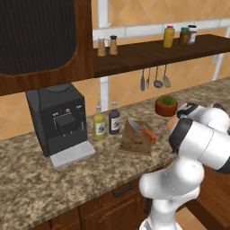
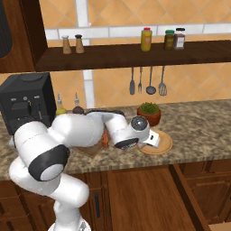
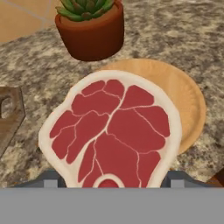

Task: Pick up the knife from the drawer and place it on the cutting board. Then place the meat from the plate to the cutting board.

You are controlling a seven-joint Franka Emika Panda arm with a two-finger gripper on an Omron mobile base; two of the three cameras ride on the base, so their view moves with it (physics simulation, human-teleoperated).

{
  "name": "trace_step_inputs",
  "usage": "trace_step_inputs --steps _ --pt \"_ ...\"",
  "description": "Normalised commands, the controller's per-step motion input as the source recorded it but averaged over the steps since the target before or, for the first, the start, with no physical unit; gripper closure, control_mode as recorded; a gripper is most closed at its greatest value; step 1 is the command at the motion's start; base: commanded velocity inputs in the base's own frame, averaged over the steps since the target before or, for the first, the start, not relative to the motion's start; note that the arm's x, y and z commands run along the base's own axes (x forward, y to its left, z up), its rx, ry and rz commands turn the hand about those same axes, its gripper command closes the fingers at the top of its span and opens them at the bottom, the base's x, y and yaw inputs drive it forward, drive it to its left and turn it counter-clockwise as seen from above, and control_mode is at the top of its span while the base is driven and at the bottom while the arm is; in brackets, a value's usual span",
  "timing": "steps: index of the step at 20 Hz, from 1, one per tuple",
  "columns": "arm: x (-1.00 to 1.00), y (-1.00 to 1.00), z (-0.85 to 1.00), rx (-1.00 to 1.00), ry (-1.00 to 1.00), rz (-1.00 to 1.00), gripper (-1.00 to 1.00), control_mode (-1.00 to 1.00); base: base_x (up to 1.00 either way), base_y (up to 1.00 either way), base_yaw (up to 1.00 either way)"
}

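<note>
Pinkish-red meat (image 3: 114, 131) held at end effector (image 3: 109, 183); above plate (image 3: 183, 94).

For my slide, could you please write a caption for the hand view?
Hand view: the meat fills the foreground above the plate, with a potted plant behind on the stone counter.

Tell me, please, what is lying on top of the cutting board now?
The knife lies on the cutting board, its orange-red handle toward the board's right edge. No meat is on it. In the right base view the arm covers most of the board.
</note>
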Motion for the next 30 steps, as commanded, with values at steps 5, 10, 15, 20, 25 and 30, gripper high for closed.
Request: trace_step_inputs --steps 5,10,15,20,25,30 --pt "-0.38 1.0 0.73 0.0 0.07 0.13 1.0 -1.0 0.0 0.0 0.0" --pt "-0.31 1.0 0.45 0.0 0.12 0.14 1.0 -1.0 0.0 0.0 0.0" --pt "-0.25 1.0 0.07 0.0 0.11 0.16 1.0 -1.0 0.0 0.0 0.0" --pt "0.04 0.81 -0.01 0.01 0.04 0.16 1.0 -1.0 0.0 0.0 0.0" --pt "0.29 0.29 -0.16 0.01 0.0 0.13 1.0 -1.0 0.0 0.0 0.0" --pt "0.23 0.01 -0.26 0.0 0.0 0.05 1.0 -1.0 0.0 0.0 0.0"
